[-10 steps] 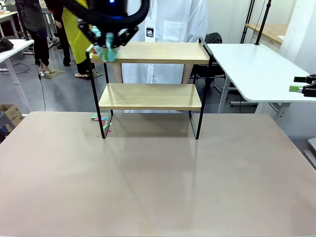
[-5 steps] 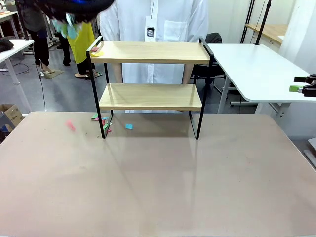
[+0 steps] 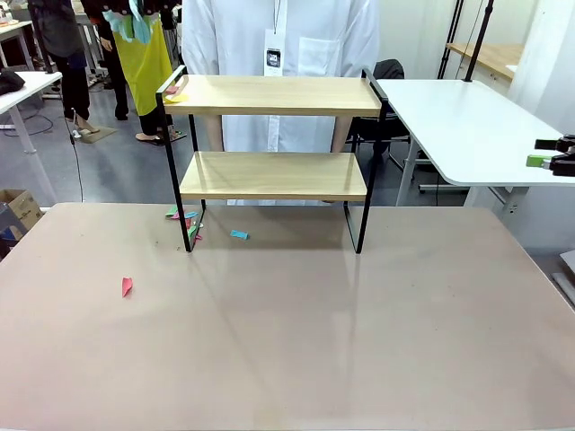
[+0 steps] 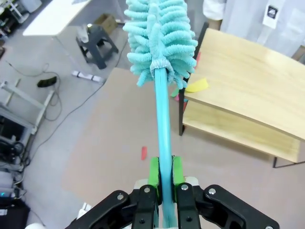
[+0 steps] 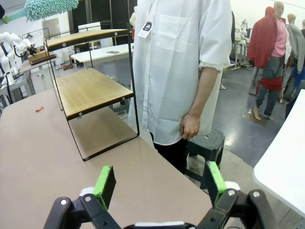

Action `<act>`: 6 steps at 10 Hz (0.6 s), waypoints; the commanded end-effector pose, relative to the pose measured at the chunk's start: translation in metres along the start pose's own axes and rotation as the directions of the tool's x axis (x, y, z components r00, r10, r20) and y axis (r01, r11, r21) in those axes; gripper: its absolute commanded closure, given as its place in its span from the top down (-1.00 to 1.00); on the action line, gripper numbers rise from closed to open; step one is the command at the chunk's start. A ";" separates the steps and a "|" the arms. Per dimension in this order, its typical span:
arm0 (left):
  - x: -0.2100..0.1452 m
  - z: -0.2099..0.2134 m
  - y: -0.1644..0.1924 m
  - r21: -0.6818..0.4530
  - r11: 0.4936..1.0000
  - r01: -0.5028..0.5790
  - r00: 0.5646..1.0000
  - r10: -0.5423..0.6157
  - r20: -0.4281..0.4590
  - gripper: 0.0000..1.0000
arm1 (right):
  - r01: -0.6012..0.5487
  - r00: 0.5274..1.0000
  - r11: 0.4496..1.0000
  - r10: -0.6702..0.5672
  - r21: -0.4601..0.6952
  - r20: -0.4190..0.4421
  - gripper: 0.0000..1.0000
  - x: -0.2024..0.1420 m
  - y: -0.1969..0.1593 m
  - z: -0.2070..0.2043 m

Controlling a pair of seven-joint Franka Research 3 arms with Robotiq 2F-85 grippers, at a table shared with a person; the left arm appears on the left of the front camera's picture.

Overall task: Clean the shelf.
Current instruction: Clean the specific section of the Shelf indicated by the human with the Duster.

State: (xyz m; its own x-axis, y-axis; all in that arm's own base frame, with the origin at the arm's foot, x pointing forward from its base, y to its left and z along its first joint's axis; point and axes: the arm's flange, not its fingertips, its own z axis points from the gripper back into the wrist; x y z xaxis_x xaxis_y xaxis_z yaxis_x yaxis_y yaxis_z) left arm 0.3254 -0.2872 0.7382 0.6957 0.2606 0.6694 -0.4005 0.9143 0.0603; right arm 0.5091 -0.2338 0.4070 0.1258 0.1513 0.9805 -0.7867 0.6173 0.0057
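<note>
On the far half of the beige tabletop (image 3: 314,341) stands the shelf (image 3: 274,175): two level wooden boards in a black frame, with its feet on the tabletop. A person (image 3: 287,36) in a white coat stands right behind it at the far edge. In the right wrist view one hand (image 5: 190,129) hangs at the person's side. A white table (image 3: 458,126) sits off to the right, apart from the tabletop.

Up high, the left gripper (image 4: 162,171) is clamped tight on the thin teal handle of a duster (image 4: 159,38), with green pads (image 4: 153,171) pressed on either side of it. The fluffy teal head is in the air, above and left of the shelf's top left corner, touching nothing.

The right gripper (image 5: 159,181) gapes wide with nothing between its fingers, looking along the tabletop at the shelf's end and the person.

Small stuff:
- a yellow paper scrap (image 3: 177,97) lies on the top board at its left end
- a few coloured scraps (image 3: 184,218) are bunched at the front left leg
- a blue scrap (image 3: 238,235) is just right of that leg, under the lower board
- a red scrap (image 3: 127,286) lies alone on the tabletop, well to the left and nearer the robot
</note>
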 end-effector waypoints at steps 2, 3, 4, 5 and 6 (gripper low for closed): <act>0.001 -0.001 0.006 0.047 0.999 0.013 1.000 -0.014 0.011 -0.74 | -0.002 1.000 1.000 0.002 -0.002 -0.015 1.00 0.004 0.001 -0.001; 0.001 -0.001 0.006 0.047 0.999 0.013 1.000 -0.014 0.011 -0.74 | -0.002 1.000 1.000 0.002 -0.002 -0.015 1.00 0.004 0.001 -0.001; -0.001 -0.004 0.002 0.033 0.999 0.002 1.000 -0.002 -0.007 -0.74 | -0.002 1.000 1.000 0.002 -0.002 -0.015 1.00 0.004 0.001 -0.001; -0.003 0.000 0.005 -0.057 0.998 0.003 1.000 -0.003 -0.009 -0.74 | -0.002 1.000 1.000 0.002 -0.002 -0.015 1.00 0.004 0.001 -0.001; -0.004 0.000 0.012 -0.126 0.992 0.002 1.000 -0.003 -0.004 -0.74 | -0.002 1.000 1.000 0.002 -0.002 -0.015 1.00 0.004 0.001 -0.001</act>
State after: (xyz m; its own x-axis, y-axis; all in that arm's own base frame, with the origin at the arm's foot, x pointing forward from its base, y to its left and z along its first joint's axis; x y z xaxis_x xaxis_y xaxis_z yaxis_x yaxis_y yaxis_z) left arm 0.3241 -0.2913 0.7396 0.6998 0.2680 0.6622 -0.3796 0.9248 0.0269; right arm 0.5091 -0.2337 0.4070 0.1257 0.1513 0.9805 -0.7868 0.6172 0.0057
